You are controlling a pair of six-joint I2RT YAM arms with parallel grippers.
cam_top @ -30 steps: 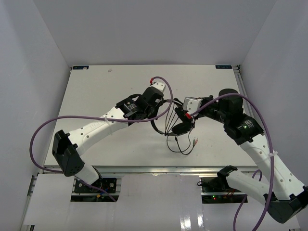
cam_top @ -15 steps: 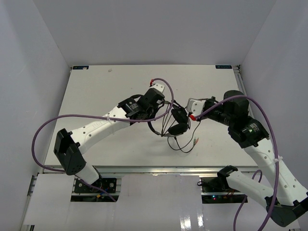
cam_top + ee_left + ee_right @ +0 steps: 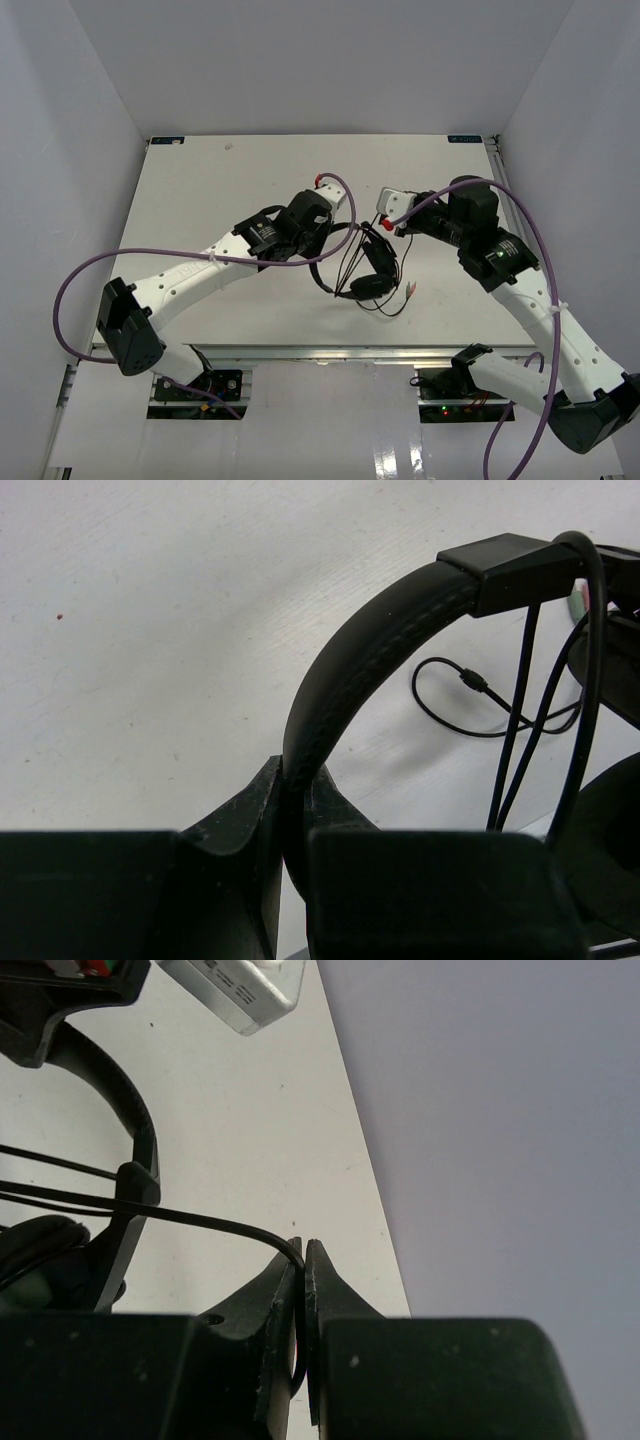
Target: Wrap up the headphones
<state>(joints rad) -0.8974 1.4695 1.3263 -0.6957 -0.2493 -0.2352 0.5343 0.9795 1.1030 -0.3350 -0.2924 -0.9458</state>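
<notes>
Over the middle of the table (image 3: 220, 190), slightly toward its near edge, the headphones (image 3: 365, 272) hang between the two arms. The left gripper (image 3: 293, 780) comes in from the table's left half and pinches the headband (image 3: 370, 660) edge-on, its fingers pressed against both faces of the padded band. The band rises from that grip in an arch and casts a shadow on the table below it. The right gripper (image 3: 303, 1250) reaches in from the table's right half. Its fingers are closed to a thin slit, with the thin black cord (image 3: 200, 1222) caught in it. From there the cord runs taut across to the slider end of the headband. Several more strands of cord drop from the band toward the table's near edge, and a slack loop lies flat on the surface. The reddish plug (image 3: 408, 293) rests on the table on the right-hand side of that loop. One earcup (image 3: 365, 287) sits lowest, nearest the table's front. It hangs in the air above the table.
</notes>
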